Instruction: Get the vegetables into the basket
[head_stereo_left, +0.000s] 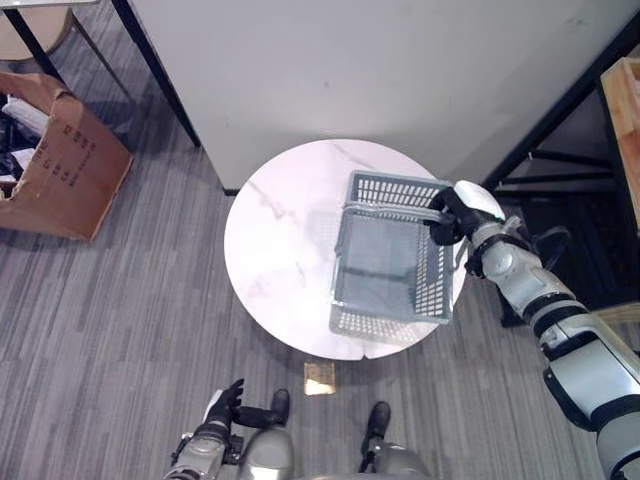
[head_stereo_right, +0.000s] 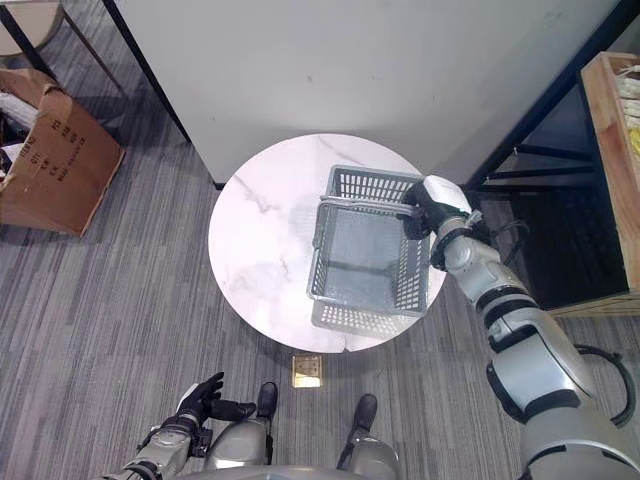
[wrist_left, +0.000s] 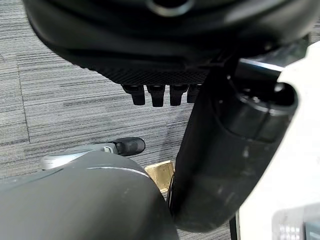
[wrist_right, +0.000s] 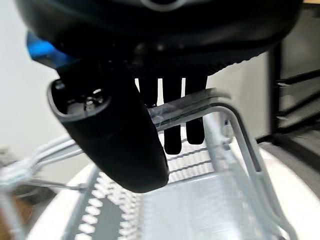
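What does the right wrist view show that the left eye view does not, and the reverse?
Right wrist view: the right hand with fingers and thumb curled round the basket handle, from close up.
Left eye view: the whole round table, a cardboard box on the floor, and the left hand low down.
Both: the grey basket, with no vegetables visible inside.

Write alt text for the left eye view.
The right hand grips the handle of an empty grey basket on a round white table. The left hand hangs low over the striped floor; a cardboard box sits beyond.
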